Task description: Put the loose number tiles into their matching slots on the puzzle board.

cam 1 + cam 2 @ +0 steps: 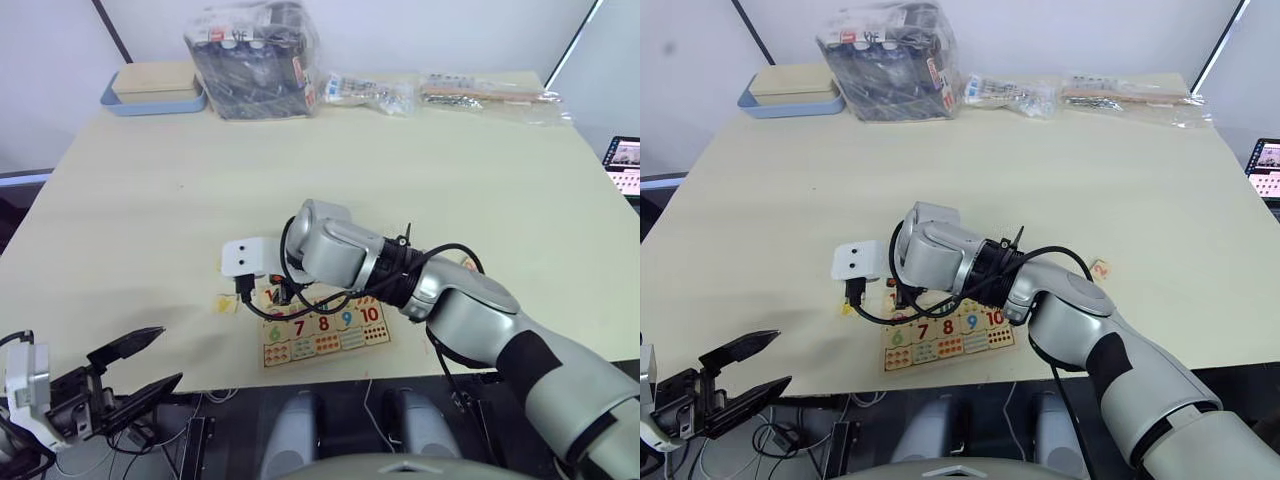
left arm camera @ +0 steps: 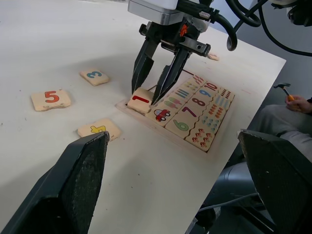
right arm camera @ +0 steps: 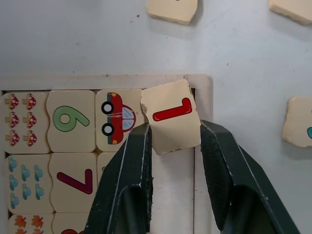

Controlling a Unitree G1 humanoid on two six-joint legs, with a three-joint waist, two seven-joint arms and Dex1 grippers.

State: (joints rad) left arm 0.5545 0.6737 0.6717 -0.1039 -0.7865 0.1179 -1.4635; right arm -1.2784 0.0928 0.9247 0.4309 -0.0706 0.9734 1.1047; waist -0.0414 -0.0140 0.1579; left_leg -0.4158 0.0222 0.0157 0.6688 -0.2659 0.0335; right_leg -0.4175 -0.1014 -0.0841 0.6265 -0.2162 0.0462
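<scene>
Two head views put my right gripper [image 1: 268, 297] low over the far left corner of the puzzle board [image 1: 325, 340], which lies by the front edge of the pale table [image 1: 420, 170]. My arm hides the board's upper rows there; the digits 6 to 10 and the dot row show. My left gripper [image 1: 135, 365] hangs off the table's front edge, its fingers spread and holding nothing. One loose tile [image 1: 226, 303] lies just left of the board and another [image 1: 1101, 268] lies well apart to its right. Along the far edge sit a blue tray [image 1: 152, 100] with a wooden box, a wrapped black bundle [image 1: 255, 60] and clear plastic packets [image 1: 490, 92].

From my left wrist, the right gripper's fingers pinch the red 1 tile [image 2: 139, 100] at the board's corner. Three more tiles lie on the table beside the board: a red 5 [image 2: 50, 99], a blue-green 3 [image 2: 94, 76] and a yellow-marked one [image 2: 99, 129]. A person's hand [image 2: 298, 103] shows beyond the table.

From my right wrist, the 1 tile sits tilted over the empty corner slot beside the car picture [image 3: 118, 118], one corner overlapping the rim.
</scene>
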